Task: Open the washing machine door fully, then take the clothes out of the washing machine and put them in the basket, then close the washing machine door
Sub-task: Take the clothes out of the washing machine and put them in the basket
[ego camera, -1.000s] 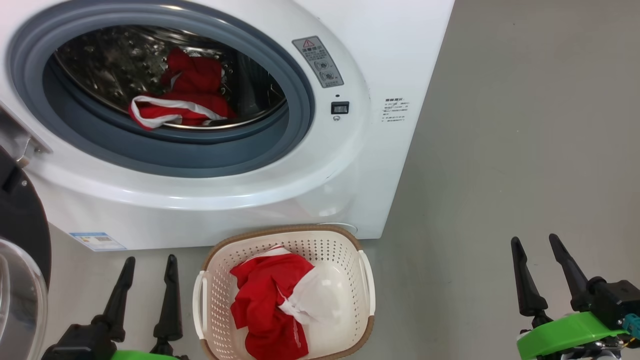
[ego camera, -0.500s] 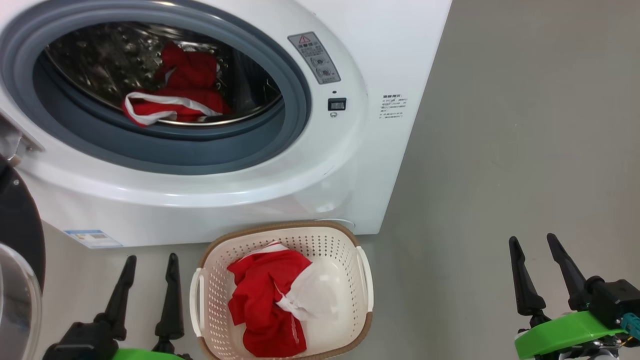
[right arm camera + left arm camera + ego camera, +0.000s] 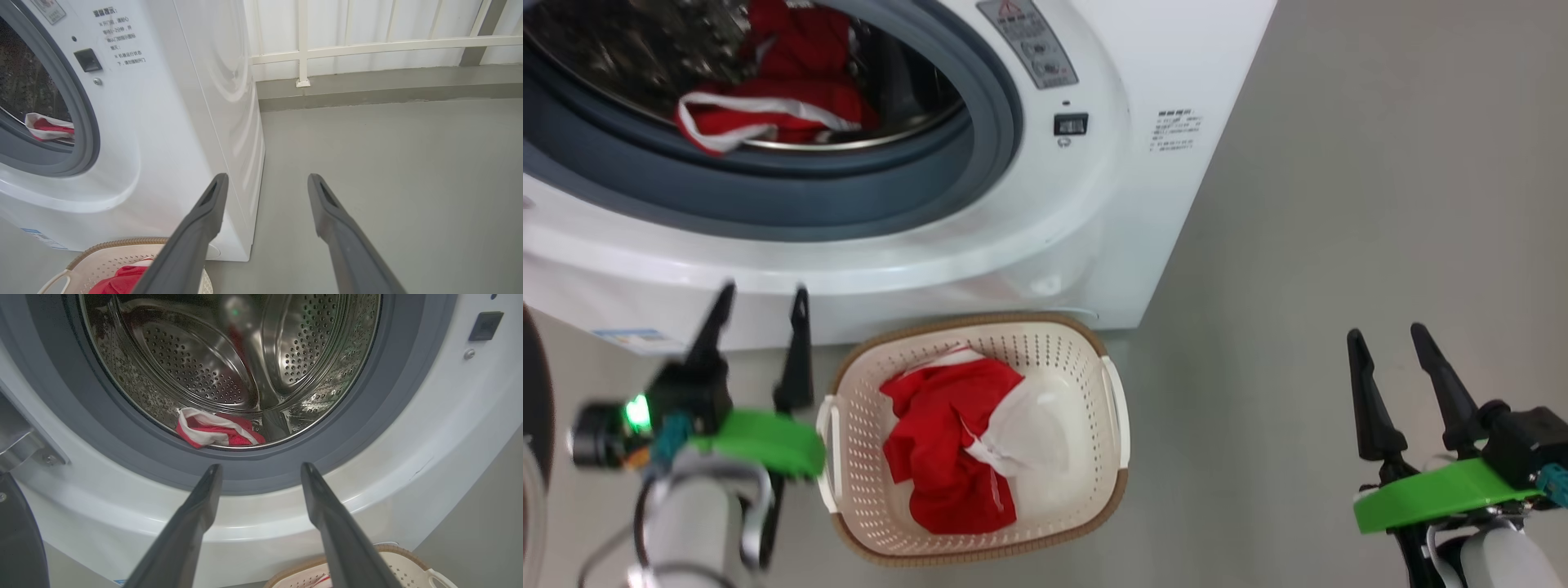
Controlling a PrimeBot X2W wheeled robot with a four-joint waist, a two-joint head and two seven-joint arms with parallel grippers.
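Note:
The washing machine (image 3: 1094,212) stands with its mouth uncovered. Its door's black rim (image 3: 533,392) hangs at the far left. Red and white clothes (image 3: 768,98) lie at the front lip of the steel drum (image 3: 192,363). More red and white clothes (image 3: 956,441) fill the cream basket (image 3: 1086,392) on the floor before the machine. My left gripper (image 3: 760,298) is open and empty, left of the basket, fingers aimed at the machine's front below the drum clothes (image 3: 220,433). My right gripper (image 3: 1386,333) is open and empty over bare floor, far right.
Grey floor (image 3: 1339,204) runs along the machine's right side. A white railing and pale wall (image 3: 367,41) close off the far end. The door latch slot (image 3: 1070,124) sits on the right of the opening. The open door (image 3: 18,539) stands close on my left arm's left.
My left arm has gone forward beside the basket toward the machine's front. The camera has shifted too, sliding the machine up the picture. Both grippers stay open.

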